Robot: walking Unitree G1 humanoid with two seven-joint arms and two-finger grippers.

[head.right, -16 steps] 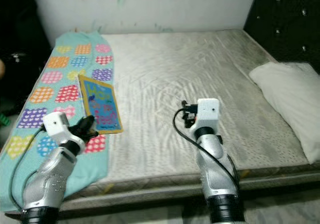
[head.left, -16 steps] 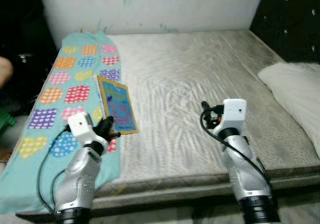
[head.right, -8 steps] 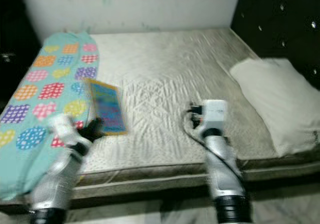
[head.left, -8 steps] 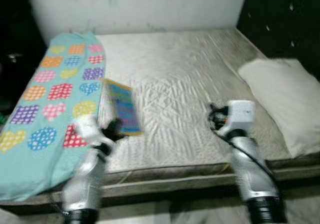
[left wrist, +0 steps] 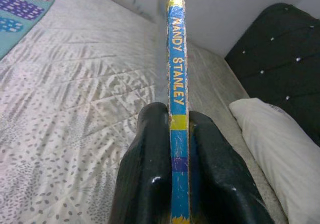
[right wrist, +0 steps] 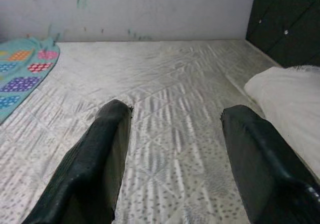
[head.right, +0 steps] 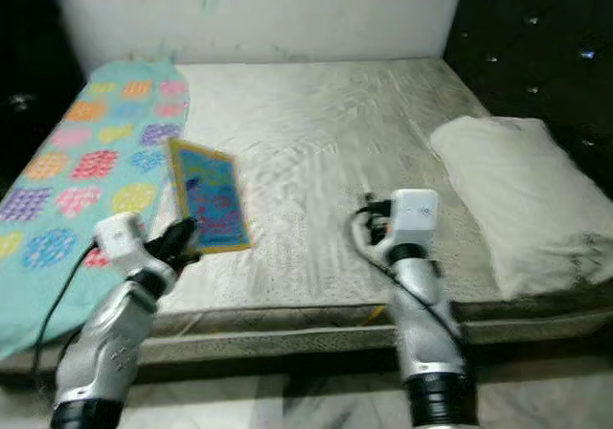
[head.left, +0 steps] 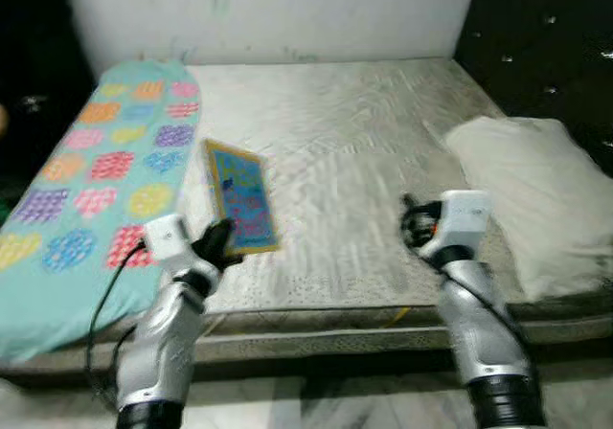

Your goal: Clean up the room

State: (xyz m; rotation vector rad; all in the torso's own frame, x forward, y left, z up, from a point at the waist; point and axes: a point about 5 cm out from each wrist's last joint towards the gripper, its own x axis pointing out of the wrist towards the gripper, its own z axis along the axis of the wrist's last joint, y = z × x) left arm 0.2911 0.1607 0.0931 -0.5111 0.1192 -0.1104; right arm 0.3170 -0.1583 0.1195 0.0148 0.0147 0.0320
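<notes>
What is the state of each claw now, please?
Left claw: closed on the spine edge of the book, above the bed.
Right claw: open, holding nothing, over the bed.

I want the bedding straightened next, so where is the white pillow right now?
The white pillow lies on the mattress at the robot's right, beside the black headboard and just beyond the open right gripper.

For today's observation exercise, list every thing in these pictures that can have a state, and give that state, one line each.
Left gripper: shut on the book's edge.
Book: closed, lifted and tilted, held by its lower edge.
Right gripper: open, holding nothing, above the mattress.
Pillow: lying flat by the headboard.
Patterned blanket: spread along the mattress's left side.
Mattress: bare, no sheet.
</notes>
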